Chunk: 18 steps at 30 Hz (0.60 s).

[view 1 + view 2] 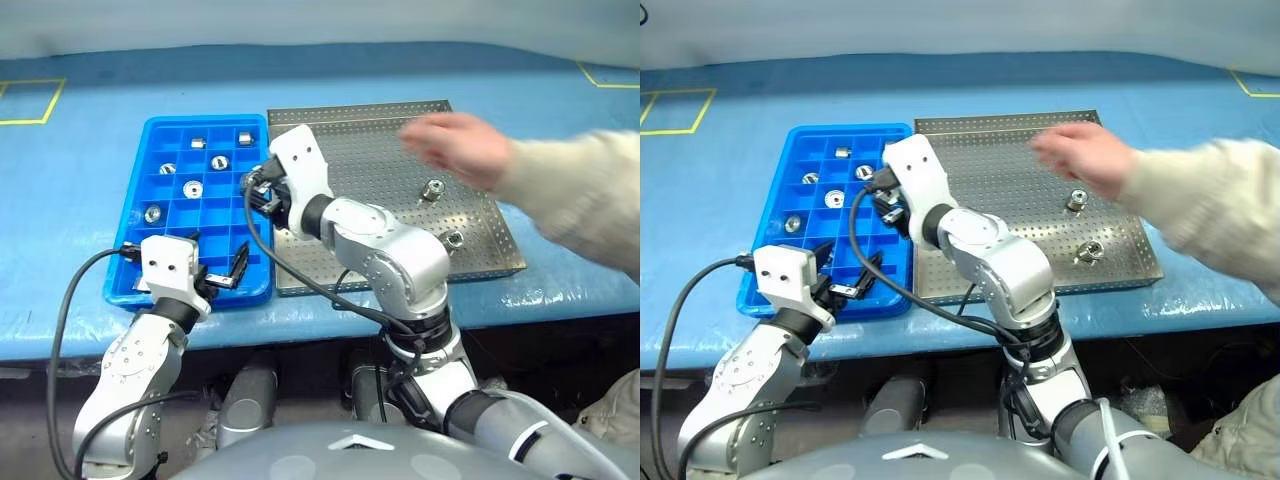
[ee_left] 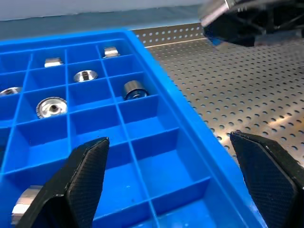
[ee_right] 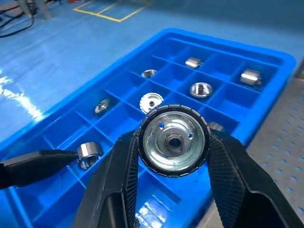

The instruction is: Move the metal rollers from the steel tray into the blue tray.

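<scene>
Bright, even light from overhead fills the room. The person's hand smears with motion blur above the steel tray, whose perforated metal throws pale glare. A white sheen lies on the blue table. The roller held close up is sharp, its face gleaming.

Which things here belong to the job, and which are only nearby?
Belong to the job:
- right gripper, shut on a metal roller over the blue tray
- two rollers in the steel tray
- rollers already placed
- left gripper, open

Only nearby:
- a person's hand
- yellow tape marks
</scene>
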### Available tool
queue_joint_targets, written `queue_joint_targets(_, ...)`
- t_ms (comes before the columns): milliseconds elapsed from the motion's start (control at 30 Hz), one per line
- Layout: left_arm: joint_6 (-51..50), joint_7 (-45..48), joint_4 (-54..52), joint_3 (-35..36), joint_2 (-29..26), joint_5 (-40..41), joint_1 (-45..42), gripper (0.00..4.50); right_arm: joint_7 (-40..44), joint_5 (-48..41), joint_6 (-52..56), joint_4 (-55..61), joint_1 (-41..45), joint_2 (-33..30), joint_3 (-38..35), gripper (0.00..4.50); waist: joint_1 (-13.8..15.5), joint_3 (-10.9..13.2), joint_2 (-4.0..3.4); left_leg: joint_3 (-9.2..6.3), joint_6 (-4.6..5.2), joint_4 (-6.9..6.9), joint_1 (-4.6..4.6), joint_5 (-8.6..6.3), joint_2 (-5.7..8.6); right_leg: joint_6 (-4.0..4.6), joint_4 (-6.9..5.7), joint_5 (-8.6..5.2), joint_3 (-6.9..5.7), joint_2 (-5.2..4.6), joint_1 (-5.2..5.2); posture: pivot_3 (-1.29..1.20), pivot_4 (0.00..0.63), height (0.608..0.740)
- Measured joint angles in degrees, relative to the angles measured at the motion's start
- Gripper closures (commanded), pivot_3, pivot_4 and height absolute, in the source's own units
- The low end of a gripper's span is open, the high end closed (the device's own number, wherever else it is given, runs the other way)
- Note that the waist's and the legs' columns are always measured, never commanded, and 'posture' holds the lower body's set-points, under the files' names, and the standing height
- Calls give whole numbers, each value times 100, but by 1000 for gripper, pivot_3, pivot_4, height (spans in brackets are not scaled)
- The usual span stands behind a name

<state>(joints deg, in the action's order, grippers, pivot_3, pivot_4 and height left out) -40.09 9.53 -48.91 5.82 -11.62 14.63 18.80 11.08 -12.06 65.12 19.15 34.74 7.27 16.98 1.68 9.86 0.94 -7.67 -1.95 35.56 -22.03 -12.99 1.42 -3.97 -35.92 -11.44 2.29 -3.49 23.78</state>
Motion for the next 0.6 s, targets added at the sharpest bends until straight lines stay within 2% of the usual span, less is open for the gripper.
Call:
queue_joint_targets(333, 8, -105, -151, 185, 18, 30, 247, 0, 179, 80, -332, -581, -504, -431, 536, 2794, 79, -1, -6, -1, -4, 0, 4, 2, -2, 5, -6, -5, -6, 0, 1, 263, 150, 740)
queue_joint_targets(600, -90, -160, -150, 127, 17, 154, 178, 0, 281, 74, -525, -726, -657, -338, 787, 2794, 72, -2, -7, -2, -5, 0, 5, 2, -3, 6, -6, -6, -9, 0, 0, 234, 150, 740)
